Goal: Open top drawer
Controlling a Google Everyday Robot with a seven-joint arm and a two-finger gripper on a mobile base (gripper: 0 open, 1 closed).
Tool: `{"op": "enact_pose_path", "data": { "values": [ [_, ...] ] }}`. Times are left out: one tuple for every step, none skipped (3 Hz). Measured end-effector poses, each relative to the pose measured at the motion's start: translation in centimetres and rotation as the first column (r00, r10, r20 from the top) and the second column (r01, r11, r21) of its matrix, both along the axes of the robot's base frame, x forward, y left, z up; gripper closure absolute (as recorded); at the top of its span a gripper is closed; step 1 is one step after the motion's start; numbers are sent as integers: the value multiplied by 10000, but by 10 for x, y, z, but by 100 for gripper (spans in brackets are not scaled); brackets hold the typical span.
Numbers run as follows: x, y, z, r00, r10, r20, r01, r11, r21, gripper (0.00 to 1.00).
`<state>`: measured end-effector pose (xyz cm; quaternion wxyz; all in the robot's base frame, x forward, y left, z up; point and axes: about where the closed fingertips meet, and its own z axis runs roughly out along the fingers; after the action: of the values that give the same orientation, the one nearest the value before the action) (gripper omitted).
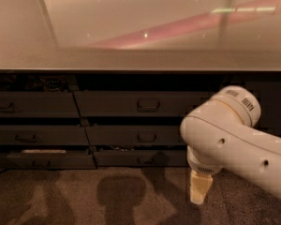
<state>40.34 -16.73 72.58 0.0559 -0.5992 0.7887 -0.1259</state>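
Tool [200, 189] hangs low at right, near the floor and apart from the closed top drawer [107, 104] under the bench [131, 60]; whether the tool is apart or together cannot be told.

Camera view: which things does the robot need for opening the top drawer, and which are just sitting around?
For the job: top drawer, its loop handle, the gripper hanging low on the right.
Just there: middle drawer, bottom drawer, left drawers, countertop, floor.
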Motion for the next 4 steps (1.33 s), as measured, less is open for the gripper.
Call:
{"op": "enact_pose_path", "data": {
  "values": [
    [-5, -18, -80, 9766, -461, -2101, 669, 9934, 930, 0],
    [-10, -31, -133, 9135, -669, -4012, 1539, 9699, 1886, 0],
    [-19, -28, -169, 8903, -655, -4507, 1789, 9603, 2138, 0],
    [-44, -32, -168, 9508, -937, -2954, 1464, 9760, 1614, 0]
  ]
}}
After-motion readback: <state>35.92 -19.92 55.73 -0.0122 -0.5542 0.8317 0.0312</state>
